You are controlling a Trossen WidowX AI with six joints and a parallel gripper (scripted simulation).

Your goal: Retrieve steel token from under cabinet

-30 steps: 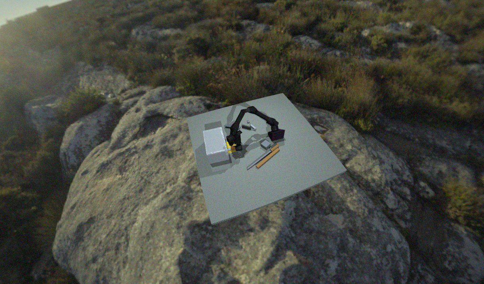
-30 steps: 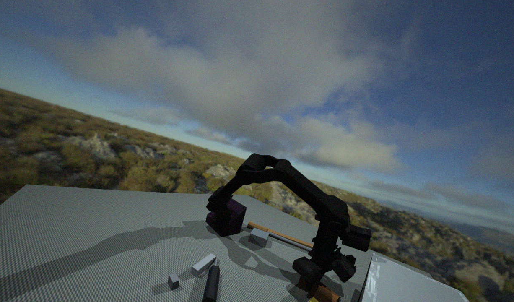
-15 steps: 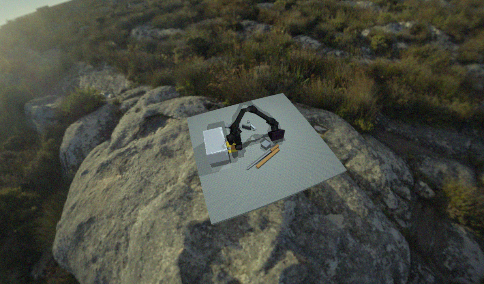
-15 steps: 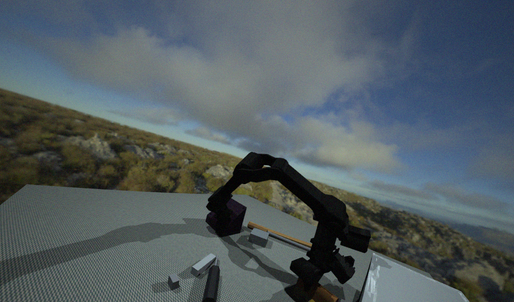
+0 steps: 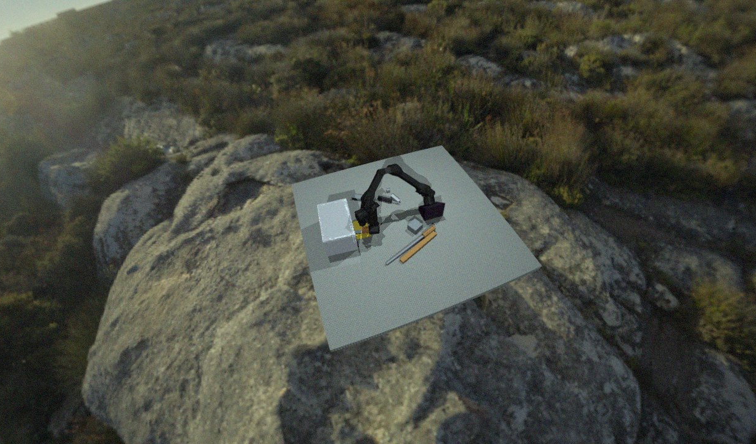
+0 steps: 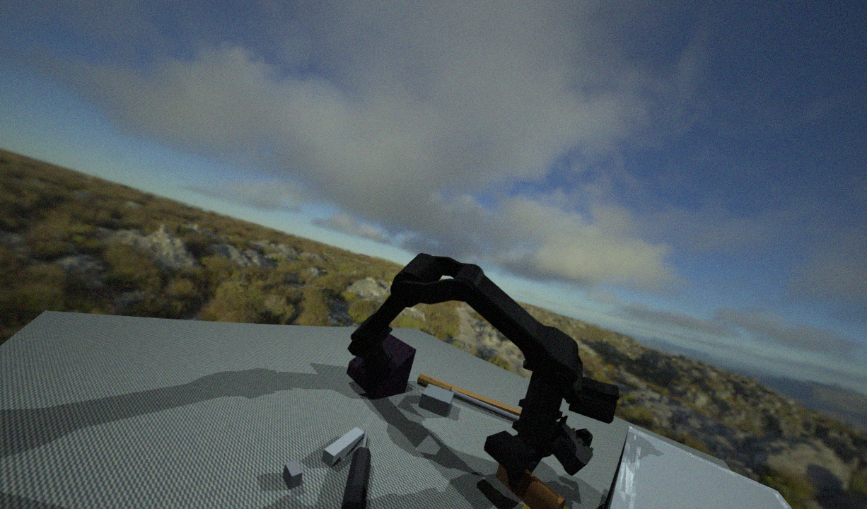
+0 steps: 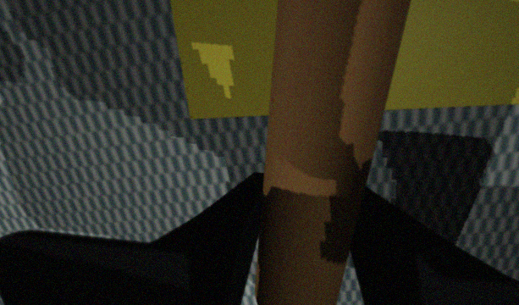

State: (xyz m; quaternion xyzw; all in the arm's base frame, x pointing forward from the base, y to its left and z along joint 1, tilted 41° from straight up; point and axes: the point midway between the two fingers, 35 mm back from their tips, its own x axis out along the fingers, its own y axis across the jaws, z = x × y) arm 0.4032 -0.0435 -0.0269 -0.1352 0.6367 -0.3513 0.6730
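Note:
My gripper (image 5: 372,229) (image 6: 518,469) (image 7: 304,188) points down in front of the cabinet and is shut on a brown wooden handle (image 6: 539,490) (image 7: 311,85). In the wrist view the handle runs from between the fingers up over the yellow marked area (image 5: 362,235) (image 7: 445,63); its far end is out of view. The white-topped cabinet (image 5: 335,221) (image 6: 696,478) stands beside the marked area. The steel token is not visible in any view. The vent slots cannot be made out, and whether the held tool's far end is under the cabinet is hidden.
A steel rod (image 5: 401,252) with an orange handle lies beside an orange stick (image 5: 418,247). A grey block (image 5: 414,225) (image 6: 436,400) lies near them. A black-handled tool (image 6: 358,476), a pale bar (image 6: 343,447) and a small cube (image 6: 292,474) lie on the cabinet's other side approach.

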